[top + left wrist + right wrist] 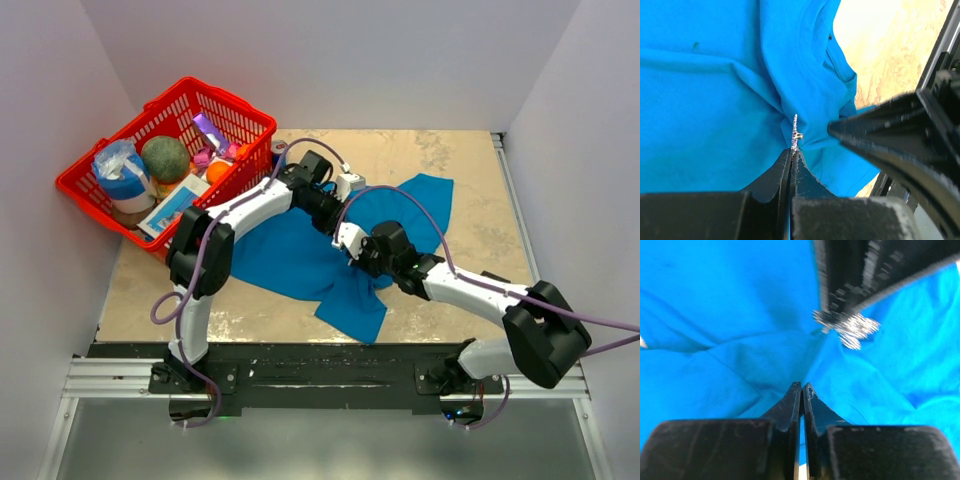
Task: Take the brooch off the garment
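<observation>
Blue shirt (300,255) lies spread and rumpled on the tan counter (460,180), mid-field, one sleeve toward the far right and a hem corner toward the near edge. Both arms meet over the middle of the shirt. Left tool (792,152): clenched, fingers pressed together with no gap, and the brooch (795,131) sits right at their tips, seen edge-on as a thin sparkly sliver with a small metal catch on its side. In the right wrist view the same brooch shows face-on as a silvery-white glittering cluster at the end of the left tool, which enters from the top of that view. The brooch lies against the shirt where the cloth gathers into creases; cannot tell whether its pin is through the cloth. Right tool (802,386): clenched, tips meeting on a fold of the shirt just beside the brooch, with creases running in to the tips from both sides, so it appears to pinch cloth. In the left wrist view the right tool comes in from the right as a dark wedge, its point touching the bunched cloth next to the brooch. Red basket (85,200) stands at the far left corner of the counter, right beside the shirt, holding a green ball (165,158) and assorted packets.
</observation>
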Robot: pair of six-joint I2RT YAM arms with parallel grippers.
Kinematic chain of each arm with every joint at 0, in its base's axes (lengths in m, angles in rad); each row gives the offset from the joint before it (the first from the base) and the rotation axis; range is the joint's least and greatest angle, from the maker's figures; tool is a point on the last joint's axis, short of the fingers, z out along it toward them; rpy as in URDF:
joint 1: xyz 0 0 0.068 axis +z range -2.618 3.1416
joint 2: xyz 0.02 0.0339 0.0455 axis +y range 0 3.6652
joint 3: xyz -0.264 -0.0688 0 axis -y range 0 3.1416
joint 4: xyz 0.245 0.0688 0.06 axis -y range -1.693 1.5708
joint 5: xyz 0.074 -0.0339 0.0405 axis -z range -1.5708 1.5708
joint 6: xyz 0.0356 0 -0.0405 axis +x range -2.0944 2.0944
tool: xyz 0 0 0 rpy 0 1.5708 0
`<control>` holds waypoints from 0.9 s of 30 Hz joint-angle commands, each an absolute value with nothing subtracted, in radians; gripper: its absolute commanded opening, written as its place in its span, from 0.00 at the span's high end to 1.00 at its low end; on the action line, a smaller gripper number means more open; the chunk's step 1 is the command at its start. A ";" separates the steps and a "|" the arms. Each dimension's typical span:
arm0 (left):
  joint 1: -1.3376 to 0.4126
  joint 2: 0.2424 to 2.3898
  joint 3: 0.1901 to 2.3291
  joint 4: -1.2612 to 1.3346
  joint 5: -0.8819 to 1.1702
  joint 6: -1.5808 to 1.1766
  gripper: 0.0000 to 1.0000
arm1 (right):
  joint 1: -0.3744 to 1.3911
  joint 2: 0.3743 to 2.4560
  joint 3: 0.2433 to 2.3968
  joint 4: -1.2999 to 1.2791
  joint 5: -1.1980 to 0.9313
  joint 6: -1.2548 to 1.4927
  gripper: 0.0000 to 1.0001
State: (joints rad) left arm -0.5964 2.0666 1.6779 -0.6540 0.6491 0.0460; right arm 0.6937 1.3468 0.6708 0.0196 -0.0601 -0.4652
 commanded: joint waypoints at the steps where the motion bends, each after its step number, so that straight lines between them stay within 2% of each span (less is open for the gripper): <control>1: -0.572 1.996 1.677 -0.627 0.681 0.077 1.00 | 0.658 1.342 0.690 -0.032 -0.029 -0.416 0.91; 2: -0.571 1.996 1.675 -0.629 0.690 0.077 1.00 | 0.652 1.347 0.695 -0.034 -0.023 -0.413 0.84; 5: -0.572 1.996 1.675 -0.630 0.707 0.078 1.00 | 0.637 1.364 0.710 -0.048 -0.021 -0.420 0.79; 11: -0.572 1.994 1.672 -0.637 0.724 0.083 1.00 | 0.586 1.378 0.733 -0.083 -0.041 -0.410 0.75; 27: -0.557 1.941 1.557 -0.548 0.810 0.129 1.00 | 0.505 1.275 0.853 -0.264 -0.351 -0.285 0.55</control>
State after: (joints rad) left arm -0.5720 2.0377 1.6123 -0.6266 0.7300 0.0898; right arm 0.5156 1.2930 0.8104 -0.2340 -0.2474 -0.3374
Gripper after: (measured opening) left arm 0.020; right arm 0.428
